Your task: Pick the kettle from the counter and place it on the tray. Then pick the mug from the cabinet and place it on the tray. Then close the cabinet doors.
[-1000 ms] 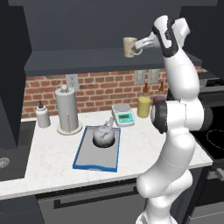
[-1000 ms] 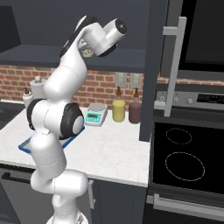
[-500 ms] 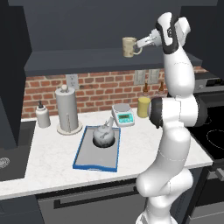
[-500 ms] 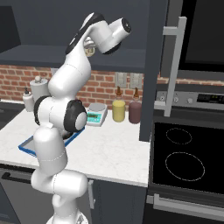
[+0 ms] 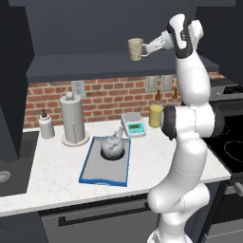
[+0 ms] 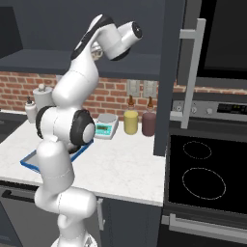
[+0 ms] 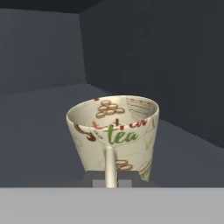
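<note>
Mug (image 5: 135, 49) is now further left inside the cabinet (image 5: 95, 28) than a second ago, held just above the shelf base. Pincer (image 5: 148, 48) grasps it by the handle side. Judgement: lift-out is not done; setting the mug back down on the shelf comes next. Kettle (image 5: 113, 146) already sits on the tray.

Hand view: mug upright, fingertips masked behind its handle. Right base view: arm blocks the mug and most of the tray; door (image 6: 170, 72) stands open.
</note>
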You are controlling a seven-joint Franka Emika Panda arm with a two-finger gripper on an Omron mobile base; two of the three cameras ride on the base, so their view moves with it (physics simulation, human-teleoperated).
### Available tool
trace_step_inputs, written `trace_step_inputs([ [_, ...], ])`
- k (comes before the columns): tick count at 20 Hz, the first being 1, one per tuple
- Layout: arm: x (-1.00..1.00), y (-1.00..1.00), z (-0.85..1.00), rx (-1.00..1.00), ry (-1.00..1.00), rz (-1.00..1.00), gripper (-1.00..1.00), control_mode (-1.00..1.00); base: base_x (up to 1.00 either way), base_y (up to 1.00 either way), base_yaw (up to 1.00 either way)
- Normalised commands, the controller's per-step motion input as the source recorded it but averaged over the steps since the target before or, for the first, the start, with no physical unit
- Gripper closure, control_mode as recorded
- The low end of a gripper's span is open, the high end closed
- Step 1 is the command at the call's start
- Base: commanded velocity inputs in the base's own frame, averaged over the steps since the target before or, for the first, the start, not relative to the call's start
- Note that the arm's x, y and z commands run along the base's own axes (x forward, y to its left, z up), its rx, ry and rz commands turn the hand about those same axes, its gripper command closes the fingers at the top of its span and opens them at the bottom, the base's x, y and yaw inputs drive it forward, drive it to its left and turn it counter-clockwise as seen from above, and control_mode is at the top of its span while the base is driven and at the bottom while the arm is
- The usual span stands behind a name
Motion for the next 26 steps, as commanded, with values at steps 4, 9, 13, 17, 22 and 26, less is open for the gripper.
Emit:
trace_step_inputs([
  [4, -0.21, 0.30, -0.03, 0.00, -0.15, 0.00, 1.00, -1.00, 0.00, 0.00, 0.00],
  [9, -0.50, 0.30, -0.01, 0.00, -0.09, 0.00, 1.00, -1.00, 0.00, 0.00, 0.00],
  [13, -0.85, 0.14, 0.00, 0.00, -0.04, -0.04, 1.00, -1.00, 0.00, 0.00, 0.00],
  [17, -1.00, 0.16, 0.00, 0.00, -0.02, -0.05, 1.00, -1.00, 0.00, 0.00, 0.00],
  [22, -1.00, 0.13, 0.00, 0.03, -0.05, -0.07, 1.00, -1.00, 0.00, 0.00, 0.00],
  [26, -1.00, 0.22, -0.01, 0.10, -0.05, -0.06, 1.00, -1.00, 0.00, 0.00, 0.00],
])
